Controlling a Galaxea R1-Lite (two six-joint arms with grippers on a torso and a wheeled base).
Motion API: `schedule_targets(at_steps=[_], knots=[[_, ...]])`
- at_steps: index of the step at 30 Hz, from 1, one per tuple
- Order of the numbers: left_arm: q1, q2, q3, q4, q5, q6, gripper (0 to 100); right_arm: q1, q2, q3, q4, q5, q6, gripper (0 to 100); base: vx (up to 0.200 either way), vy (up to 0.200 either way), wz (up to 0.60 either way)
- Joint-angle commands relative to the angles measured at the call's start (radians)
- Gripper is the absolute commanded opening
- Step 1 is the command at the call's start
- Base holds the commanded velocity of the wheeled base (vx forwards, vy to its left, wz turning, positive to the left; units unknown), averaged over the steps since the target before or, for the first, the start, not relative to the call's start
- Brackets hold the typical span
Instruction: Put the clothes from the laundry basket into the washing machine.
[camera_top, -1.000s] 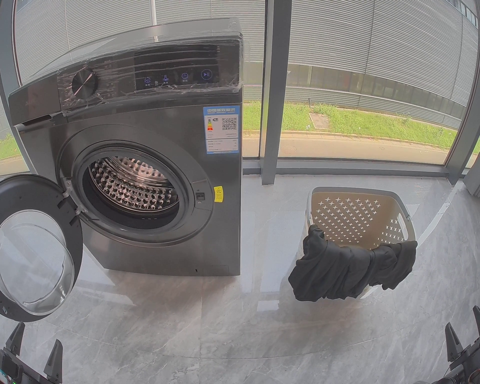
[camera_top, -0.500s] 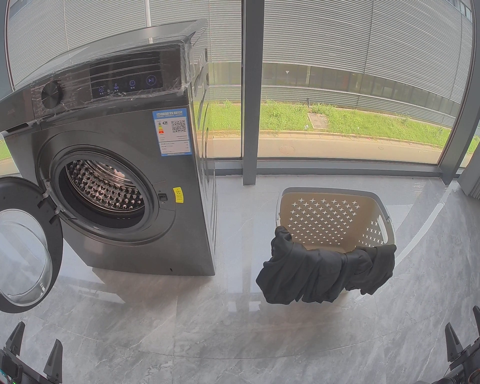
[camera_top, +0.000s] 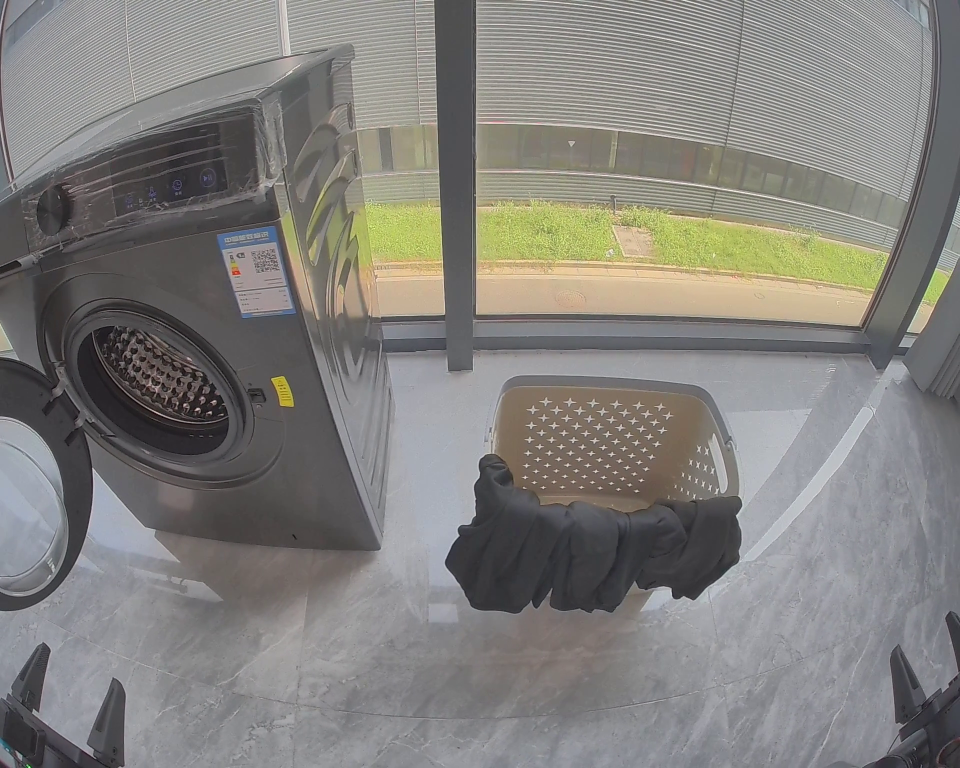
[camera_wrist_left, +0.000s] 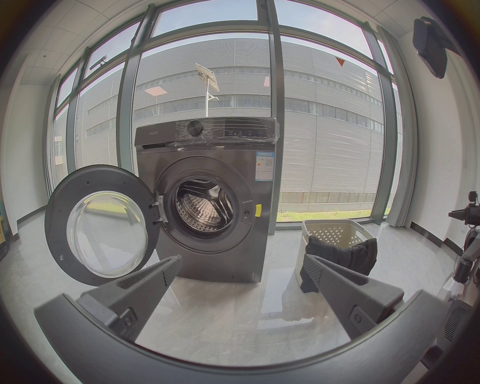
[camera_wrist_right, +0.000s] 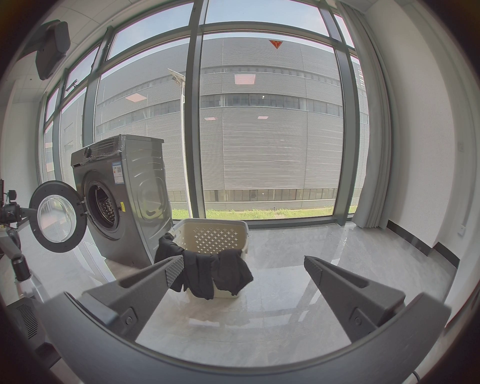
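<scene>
A beige laundry basket (camera_top: 610, 384) stands on the floor ahead, with black clothes (camera_top: 590, 550) draped over its near rim. To its left is the grey washing machine (camera_top: 200, 300); its round door (camera_top: 35, 510) is swung wide and the steel drum (camera_top: 150, 385) looks empty. My left gripper (camera_top: 75, 668) is low at the near left, open and holding nothing. My right gripper (camera_top: 925, 633) is low at the near right, also open and holding nothing. Both are well short of the basket. The left wrist view shows the machine (camera_wrist_left: 215, 200) and clothes (camera_wrist_left: 345, 255) beyond the left gripper (camera_wrist_left: 241, 260).
Glossy grey tile floor (camera_top: 500, 660) lies open between me and the basket. A window wall with a dark pillar (camera_top: 455, 180) runs behind the machine and basket. The open door juts out toward my left side. A curtain (camera_wrist_right: 372, 150) hangs at the far right.
The whole head picture has shifted left, so the camera has moved sideways to the right; the basket now sits near the centre. Both grippers have moved along with it, and the clothes lie as before.
</scene>
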Motion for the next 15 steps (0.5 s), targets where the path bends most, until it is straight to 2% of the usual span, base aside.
schedule_targets(at_steps=[1, 3, 15], knots=[[0.0, -0.018, 0.016, 0.0, 0.0, 0.0, 100, 0.0, -0.015, 0.016, 0.0, 0.002, 0.0, 100, 0.0, -0.2, 0.0], [0.0, -0.018, 0.016, 0.0, 0.0, 0.0, 100, 0.0, -0.015, 0.016, 0.0, 0.0, 0.0, 100, 0.0, -0.2, 0.0], [0.0, -0.018, 0.016, 0.0, 0.0, 0.0, 100, 0.0, -0.015, 0.016, 0.0, 0.0, 0.0, 100, 0.0, 0.0, 0.0]])
